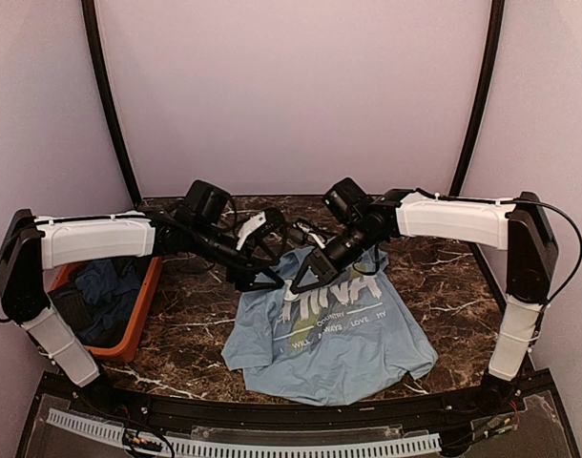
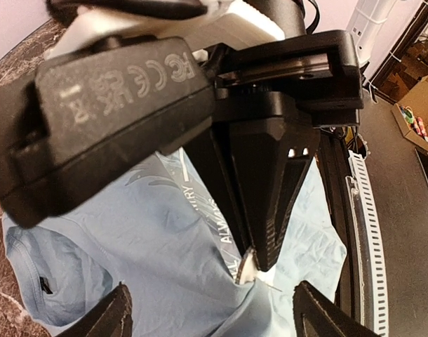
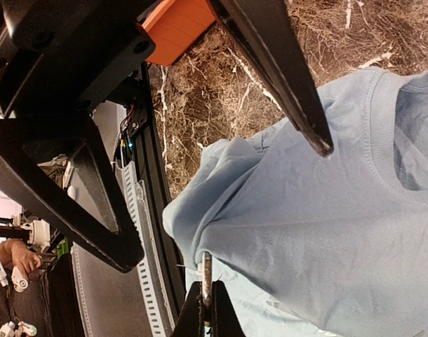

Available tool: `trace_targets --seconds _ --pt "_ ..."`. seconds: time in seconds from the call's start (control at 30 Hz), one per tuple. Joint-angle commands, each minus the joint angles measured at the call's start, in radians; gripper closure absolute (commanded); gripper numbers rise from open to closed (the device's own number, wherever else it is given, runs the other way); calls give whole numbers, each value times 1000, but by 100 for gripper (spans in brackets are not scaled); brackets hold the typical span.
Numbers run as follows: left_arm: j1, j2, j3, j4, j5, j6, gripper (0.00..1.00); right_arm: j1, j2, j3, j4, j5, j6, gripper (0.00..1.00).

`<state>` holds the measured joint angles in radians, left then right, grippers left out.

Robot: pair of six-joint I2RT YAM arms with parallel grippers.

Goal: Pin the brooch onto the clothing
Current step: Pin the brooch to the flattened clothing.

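Brooch point(image 3: 206, 265) edge-on, pinched in closed right gripper point(image 3: 205, 298) at T-shirt point(image 3: 326, 232) fold — left gripper point(image 2: 212, 312) spread wide, just beside fold.

Pale lilac walls point(image 1: 291, 86) enclosed a dark brown, white-veined marble table point(image 1: 444, 277) under soft even light, with curved black poles point(image 1: 108, 95) rising at its back corners.

Off to my left an orange bin point(image 1: 146, 305) sits on the dark marble table point(image 1: 176, 343), with darker blue garments point(image 1: 100, 286) heaped inside. A white slotted strip point(image 1: 272, 447) runs along the table's near edge. Pale walls point(image 1: 291, 95) and two black curved poles point(image 1: 108, 105) close the back.
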<state>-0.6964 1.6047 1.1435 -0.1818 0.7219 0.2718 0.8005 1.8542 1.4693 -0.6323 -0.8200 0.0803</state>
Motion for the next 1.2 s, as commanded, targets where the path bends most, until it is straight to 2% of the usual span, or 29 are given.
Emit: trace_targets --seconds 0.0,0.3,0.7,0.87,1.17 --pt "-10 25 17 -52 -10 32 23 9 -21 29 -11 -49 -29 100" --pt "-26 41 23 -66 -20 45 30 20 -24 34 -31 -79 -54 100" --pt "-23 8 -17 6 18 20 30 22 -21 28 -36 -73 -67 100" --pt "-23 23 -13 7 86 20 29 22 -19 32 -38 -78 -72 100" --pt "-23 36 -9 1 92 23 29 22 -25 34 -41 -79 -74 100"
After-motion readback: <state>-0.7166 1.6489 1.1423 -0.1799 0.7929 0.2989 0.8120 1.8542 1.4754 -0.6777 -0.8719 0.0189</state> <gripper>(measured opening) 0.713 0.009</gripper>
